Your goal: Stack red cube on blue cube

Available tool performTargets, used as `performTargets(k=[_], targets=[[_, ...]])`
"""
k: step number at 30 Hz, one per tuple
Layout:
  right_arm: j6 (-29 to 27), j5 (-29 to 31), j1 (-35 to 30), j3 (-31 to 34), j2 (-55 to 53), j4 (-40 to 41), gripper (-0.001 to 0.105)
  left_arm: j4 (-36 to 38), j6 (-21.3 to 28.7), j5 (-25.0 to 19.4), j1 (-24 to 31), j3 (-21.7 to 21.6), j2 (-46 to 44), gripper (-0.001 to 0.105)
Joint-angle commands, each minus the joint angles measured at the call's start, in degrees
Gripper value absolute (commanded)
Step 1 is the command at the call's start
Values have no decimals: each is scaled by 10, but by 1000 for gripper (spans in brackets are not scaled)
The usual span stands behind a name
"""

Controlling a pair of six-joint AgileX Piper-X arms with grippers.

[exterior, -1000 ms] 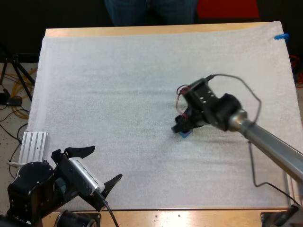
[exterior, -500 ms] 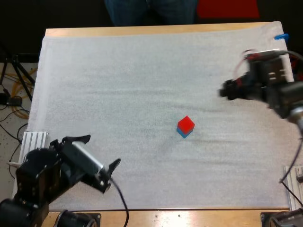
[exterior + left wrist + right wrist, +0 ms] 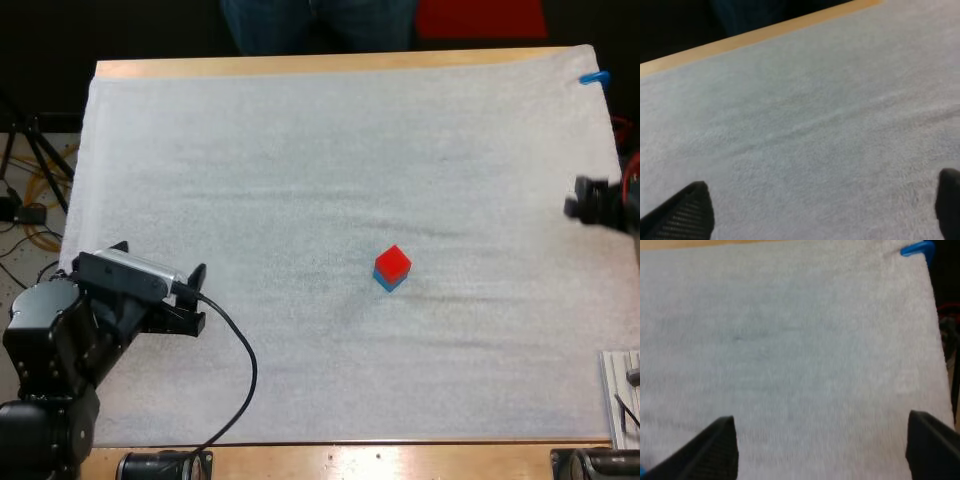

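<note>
White mat [image 3: 300, 150] covered the table [image 3: 300, 66]. Red cube [image 3: 393, 262] sat on the blue cube [image 3: 388, 284], a bit right of centre. Left gripper [image 3: 198, 298] hung near-left, fingers spread, holding nothing; right gripper [image 3: 822, 446] at the right edge, same deal.

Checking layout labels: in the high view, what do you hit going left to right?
In order: left gripper → red cube sitting on the blue cube, one stop → right gripper at the far right edge.

Right gripper [image 3: 582, 206] withdrew far right; left gripper [image 3: 197, 298] pulled back leftward.
</note>
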Motion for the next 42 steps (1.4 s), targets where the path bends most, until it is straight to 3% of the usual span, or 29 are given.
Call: performTargets(k=[1,11,20,28,33,38,42], targets=[[-9,-6,-2,16,-28,4,67,-6,-11,8,0,-3,-7,87],[-8,-6,-2,107,-250,29,67,28,-19,15,0,-3,-90,87],[25,-36,-2,150,-433,48,67,67,-13,24,0,27,-260,87],[43,-41,-2,191,-570,75,67,155,-18,24,0,70,-423,87],[47,-32,-3,189,-579,100,67,218,-13,17,2,66,-429,87],[33,-29,-3,201,-582,82,67,189,-14,18,2,76,-429,87],[31,-31,-3,228,-579,35,67,90,-14,14,2,110,-429,87]])
